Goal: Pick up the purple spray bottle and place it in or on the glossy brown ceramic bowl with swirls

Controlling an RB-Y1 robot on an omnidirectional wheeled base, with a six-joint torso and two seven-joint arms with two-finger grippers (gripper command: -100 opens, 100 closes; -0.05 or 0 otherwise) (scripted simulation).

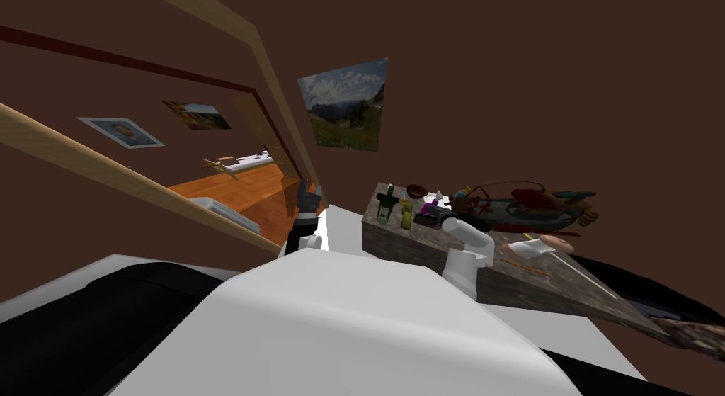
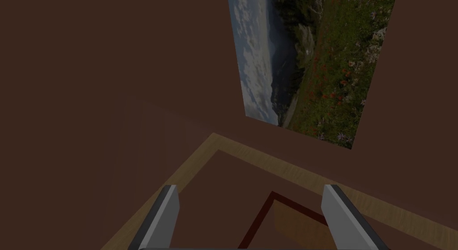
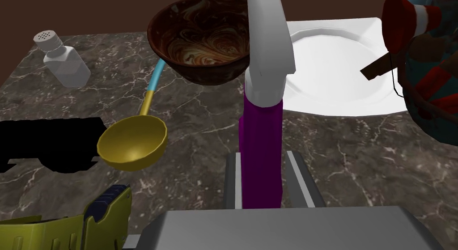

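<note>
Right wrist view shows what the head view leaves a small purple speck amid clutter: the right gripper (image 3: 263, 171) pinching the purple spray bottle (image 3: 261, 140) by its sides on the marbled counter (image 3: 349, 162), with the brown swirled bowl (image 3: 201, 41) just beyond. The left gripper (image 2: 250, 198) stands spread, empty. The bottle's base hides behind the gripper's body, and its white head is cut off.
</note>
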